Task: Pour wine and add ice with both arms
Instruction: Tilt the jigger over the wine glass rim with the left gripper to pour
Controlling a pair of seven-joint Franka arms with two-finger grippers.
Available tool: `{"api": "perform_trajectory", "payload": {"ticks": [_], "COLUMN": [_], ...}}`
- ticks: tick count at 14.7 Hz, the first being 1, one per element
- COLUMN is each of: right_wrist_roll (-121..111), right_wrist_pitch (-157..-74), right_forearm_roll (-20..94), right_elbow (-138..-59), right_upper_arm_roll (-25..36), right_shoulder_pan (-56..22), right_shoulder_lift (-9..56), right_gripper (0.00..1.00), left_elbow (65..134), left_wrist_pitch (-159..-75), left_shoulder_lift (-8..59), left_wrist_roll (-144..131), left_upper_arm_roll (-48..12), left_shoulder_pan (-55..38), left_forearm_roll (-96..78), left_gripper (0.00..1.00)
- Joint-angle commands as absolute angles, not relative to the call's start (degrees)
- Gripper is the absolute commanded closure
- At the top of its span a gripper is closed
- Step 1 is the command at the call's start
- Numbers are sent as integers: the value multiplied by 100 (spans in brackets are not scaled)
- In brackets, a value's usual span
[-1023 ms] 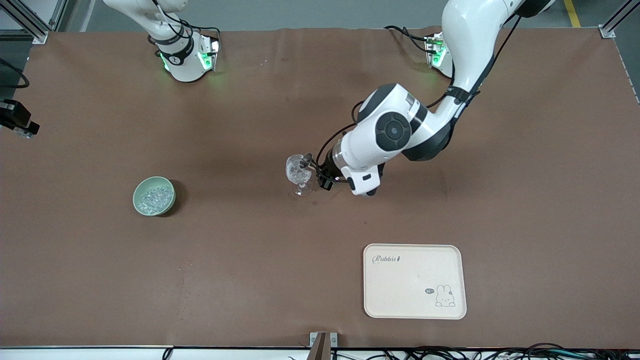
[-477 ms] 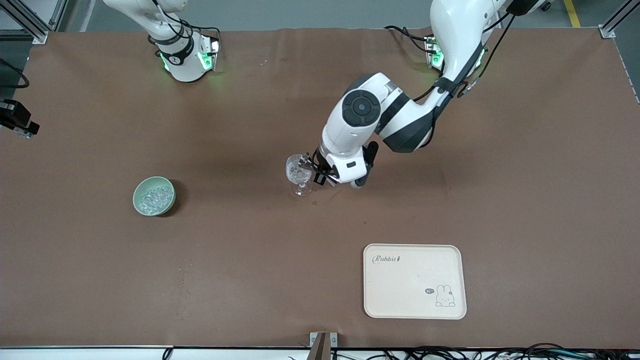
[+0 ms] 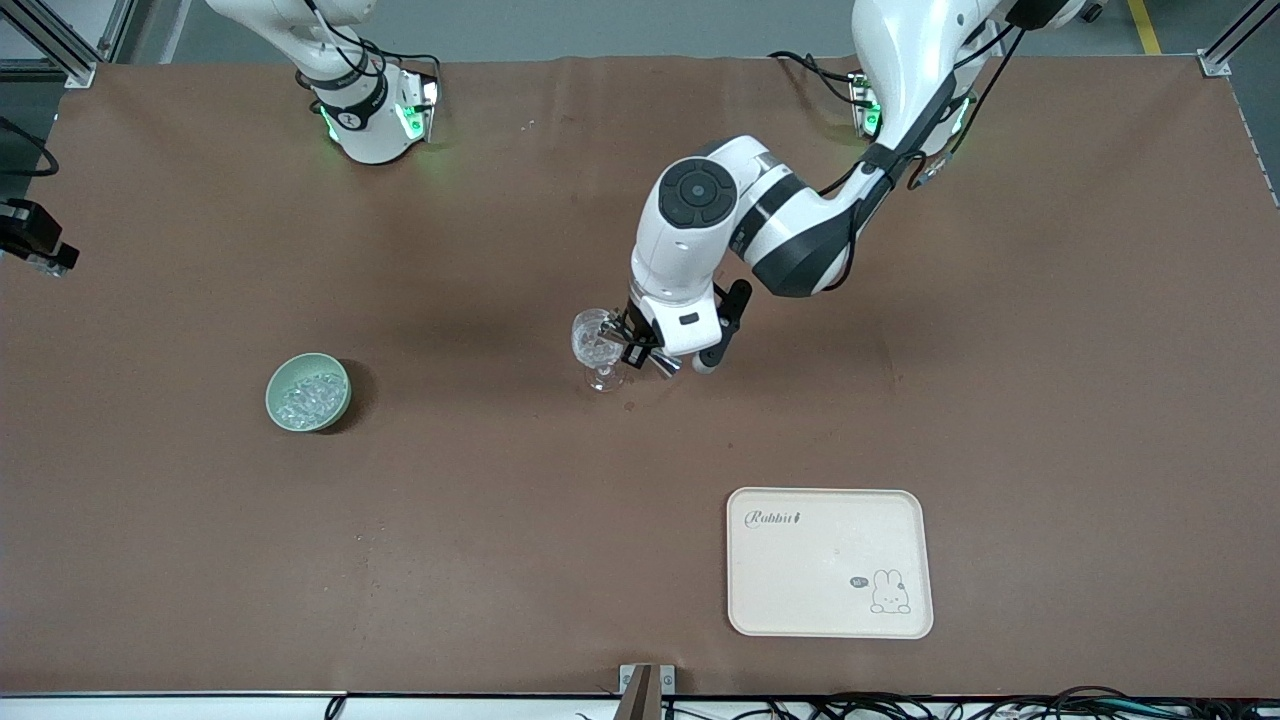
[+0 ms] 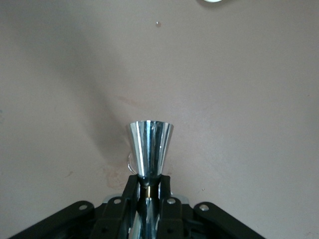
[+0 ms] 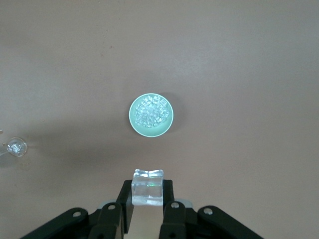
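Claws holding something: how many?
2. The left claw grips a metal cup beside the wine glass; the right claw grips an ice cube above the bowl.

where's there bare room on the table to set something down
Bare tabletop lies between the green bowl and the tray, whose surface is bare too. It is crowded only mid-table, where the left gripper holds a metal cup beside the wine glass.

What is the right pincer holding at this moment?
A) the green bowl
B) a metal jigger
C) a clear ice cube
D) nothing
C: the right wrist view shows the right pincer shut on a clear ice cube, high over the green bowl of ice.
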State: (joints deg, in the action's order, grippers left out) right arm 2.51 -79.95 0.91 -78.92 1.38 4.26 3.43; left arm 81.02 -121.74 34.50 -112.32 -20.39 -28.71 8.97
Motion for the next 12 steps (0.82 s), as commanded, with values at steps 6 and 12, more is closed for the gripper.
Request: {"api": "perform_trajectory", "payload": {"ticks": [6, 12], "right_wrist_roll": [185, 185], "right_wrist_pitch": [-7910, -7910], "right_forearm_roll": [176, 176], "right_elbow": [-7770, -7770], "right_upper_arm_roll": [132, 132], "right_shoulder_pan": [448, 448], "right_shoulder_lift": [387, 387], "right_gripper": [100, 100], "left_elbow": [8103, 8077], "left_wrist_pitch": [-12182, -12173], "left_shoulder_lift": [3357, 3392], "left_wrist_roll": [-11452, -11505], "left_upper_arm_roll": [-1978, -2039], "left_shoulder_pan": [-3129, -3103], "left_forearm_roll": [1686, 1662], "left_gripper": [100, 100]}}
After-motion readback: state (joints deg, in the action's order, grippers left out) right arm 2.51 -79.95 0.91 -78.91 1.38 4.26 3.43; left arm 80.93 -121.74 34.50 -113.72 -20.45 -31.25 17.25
